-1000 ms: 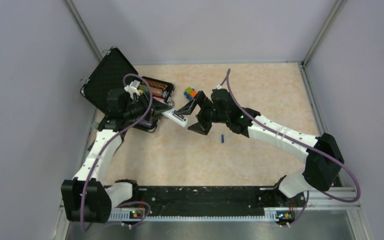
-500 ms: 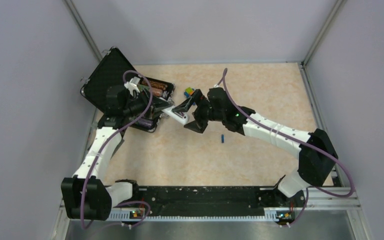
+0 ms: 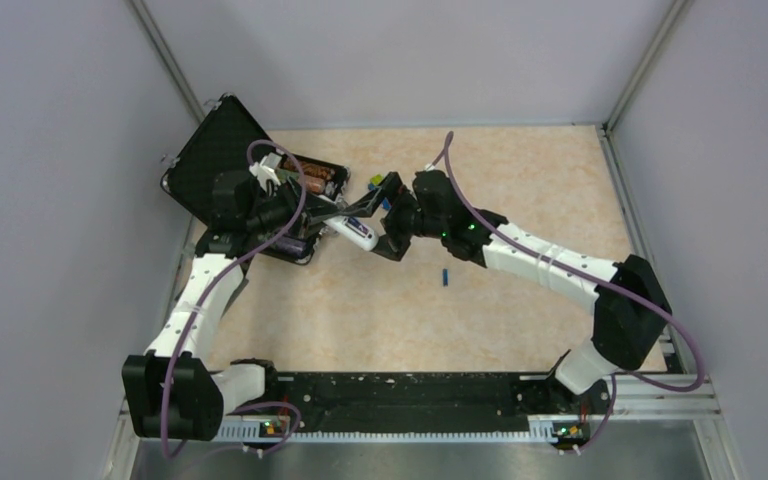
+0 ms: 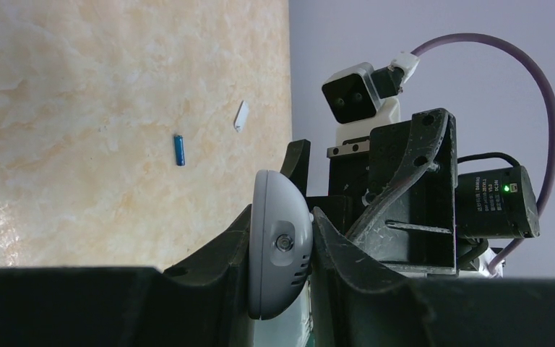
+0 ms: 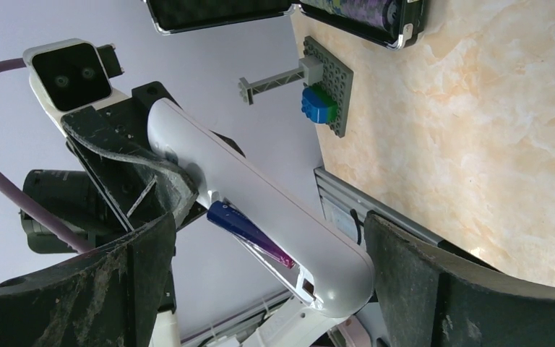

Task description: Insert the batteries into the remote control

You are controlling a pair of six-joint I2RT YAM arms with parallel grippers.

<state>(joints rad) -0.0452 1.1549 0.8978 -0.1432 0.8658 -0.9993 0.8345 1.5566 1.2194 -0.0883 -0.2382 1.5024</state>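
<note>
My left gripper [image 3: 325,218] is shut on the white remote control [image 3: 355,232] and holds it off the table; in the left wrist view its rounded end [image 4: 280,246] is pinched between both fingers. A dark blue-purple battery [image 5: 249,235] lies tilted in the remote's [image 5: 260,195] open compartment, one end raised. My right gripper [image 3: 378,222] is open and straddles the remote's free end without touching it; in its wrist view, the right gripper [image 5: 274,289] has a finger on either side. A blue battery [image 3: 445,277] lies alone on the table, also seen as a small blue battery [image 4: 179,150] in the left wrist view.
An open black case [image 3: 220,160] with striped chip stacks stands at the back left, just behind the left gripper. A small toy of coloured bricks [image 5: 325,94] sits behind the right gripper. A small white sliver [image 4: 241,116] lies near the loose battery.
The right gripper has moved left and a little back, so its open fingers now reach around the remote's free end. The left gripper and remote barely moved.
</note>
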